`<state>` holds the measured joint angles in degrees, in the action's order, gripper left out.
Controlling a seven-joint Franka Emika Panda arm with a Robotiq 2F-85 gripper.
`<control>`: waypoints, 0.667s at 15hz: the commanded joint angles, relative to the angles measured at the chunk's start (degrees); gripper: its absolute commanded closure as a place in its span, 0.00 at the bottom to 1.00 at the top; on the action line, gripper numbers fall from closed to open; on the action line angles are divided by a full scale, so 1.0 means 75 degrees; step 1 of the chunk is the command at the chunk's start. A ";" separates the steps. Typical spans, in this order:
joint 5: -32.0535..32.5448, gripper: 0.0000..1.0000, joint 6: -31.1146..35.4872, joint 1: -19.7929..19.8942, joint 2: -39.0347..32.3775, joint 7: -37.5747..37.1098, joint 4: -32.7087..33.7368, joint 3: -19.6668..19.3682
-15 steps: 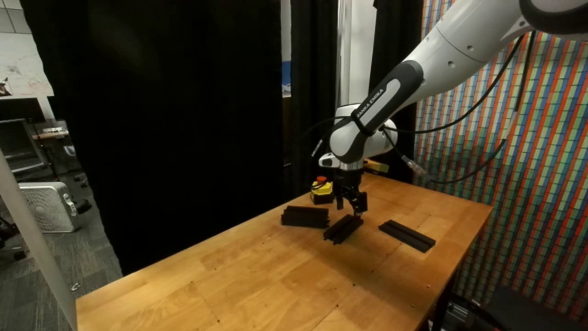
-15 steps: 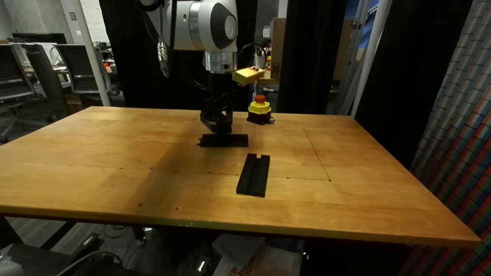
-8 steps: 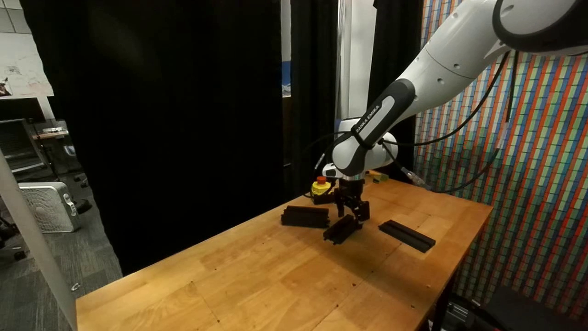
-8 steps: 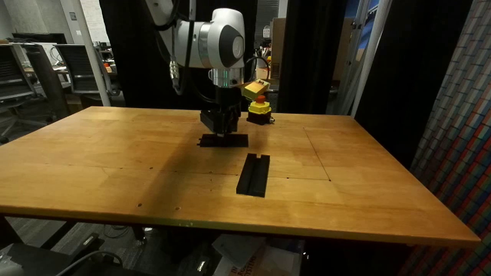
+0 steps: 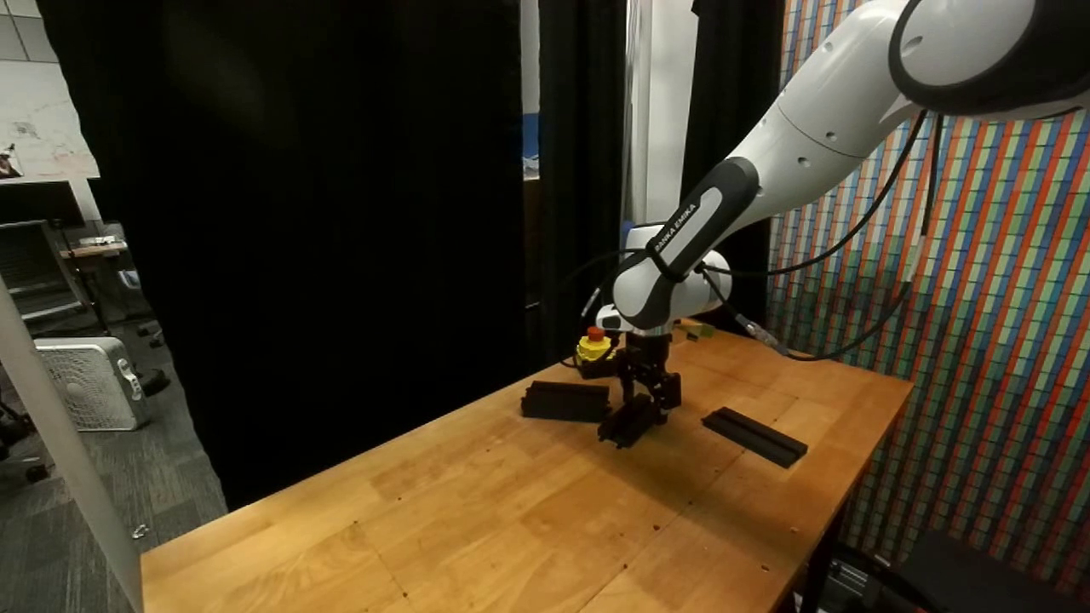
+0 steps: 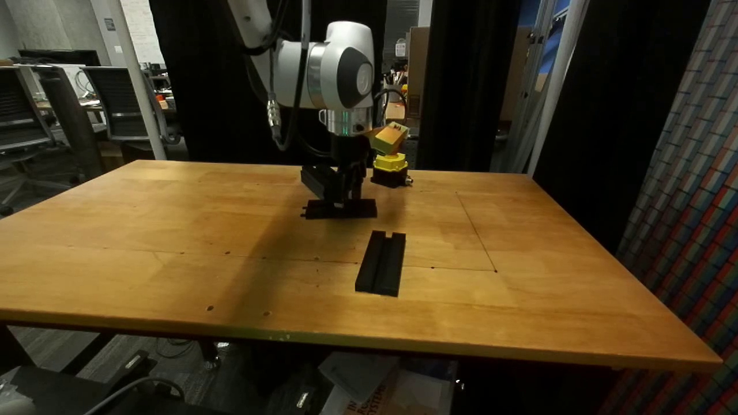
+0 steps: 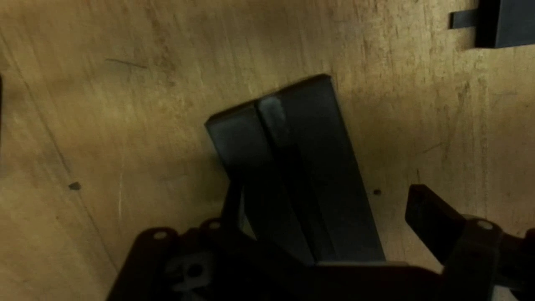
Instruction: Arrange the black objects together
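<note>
A grooved black bar lies on the table under my gripper. In the wrist view this bar runs between the two fingers of the open gripper. The left finger is against or very close to the bar's left side; the right finger stands apart from it. Another black bar lies apart, also seen flat in an exterior view. A taller black piece, perhaps stacked bars, lies on the other side; it shows partly behind the gripper. A black end shows at the wrist view's corner.
A yellow emergency stop box with a red button stands behind the gripper near the table's back edge, in both exterior views. Black curtains hang behind the wooden table.
My gripper has come down around the middle bar and moved slightly sideways. That bar has shifted a little with it. The other bars have not moved.
</note>
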<state>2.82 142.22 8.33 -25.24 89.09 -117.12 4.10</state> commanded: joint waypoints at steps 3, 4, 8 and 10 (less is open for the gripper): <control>-0.0020 0.00 0.0248 0.0095 -0.0011 0.0231 0.0076 0.0029; -0.0025 0.00 0.0267 0.0106 -0.0003 0.0250 0.0069 0.0031; -0.0027 0.00 0.0318 0.0142 -0.0073 0.0313 0.0112 0.0031; 0.0000 0.00 0.0321 0.0141 -0.0104 0.0341 0.0142 0.0023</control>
<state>2.82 143.47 8.87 -25.41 90.09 -116.96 4.10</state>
